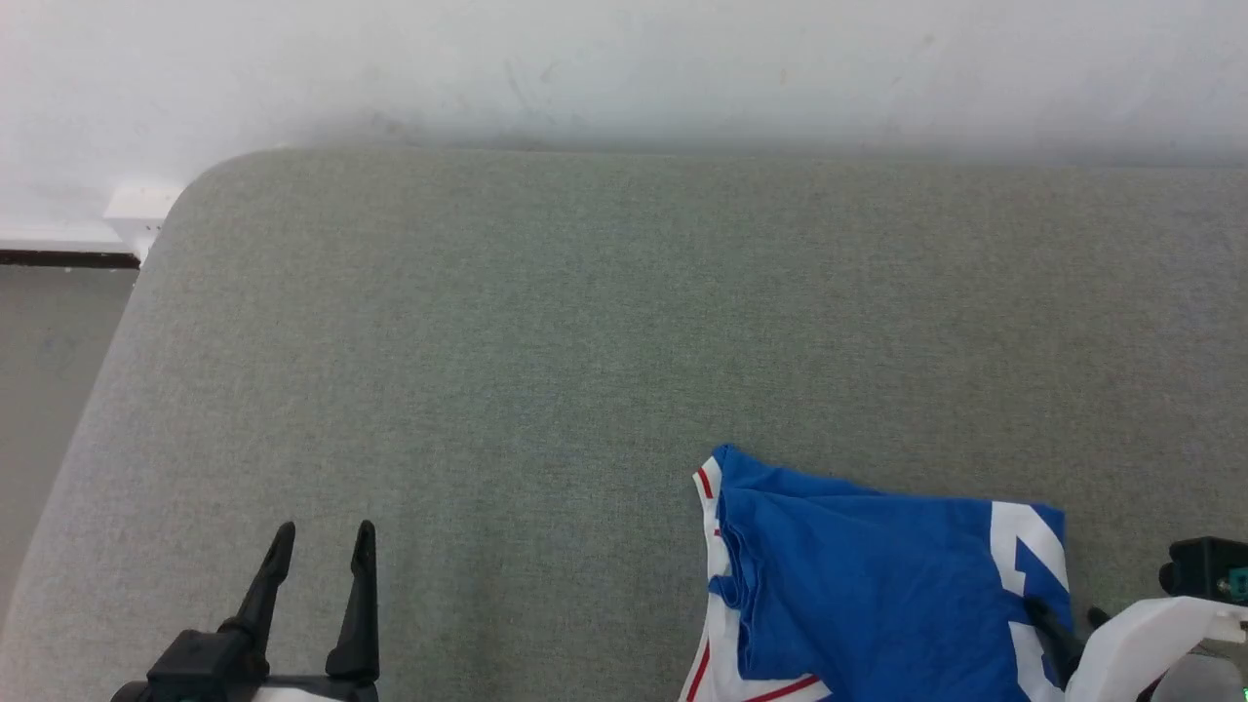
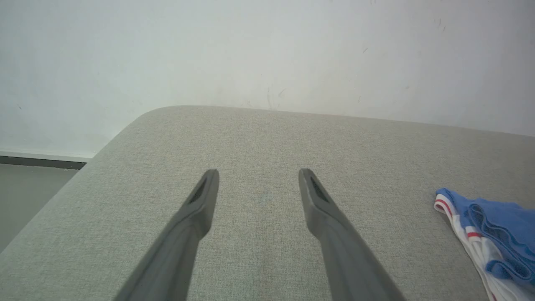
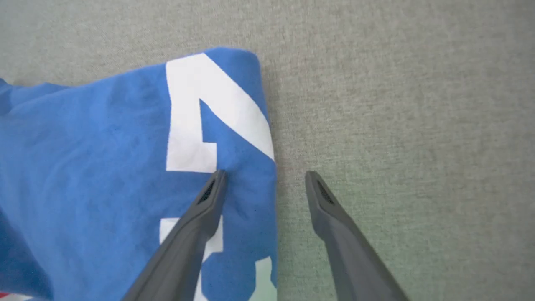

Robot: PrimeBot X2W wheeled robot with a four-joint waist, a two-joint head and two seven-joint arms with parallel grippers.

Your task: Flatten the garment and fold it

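Note:
The garment lies bunched at the near right of the grey padded surface, bright blue with white print and a white, red-striped edge along its left side. My right gripper is at its right edge. In the right wrist view this gripper is open and straddles that edge of the garment, with one finger on the blue cloth by the white number and the other over bare padding. My left gripper stands open at the near left, far from the garment, its fingers holding nothing.
A white wall runs along the far edge of the padded surface. The surface's far left corner is rounded, and beyond its left edge the floor and a dark baseboard show.

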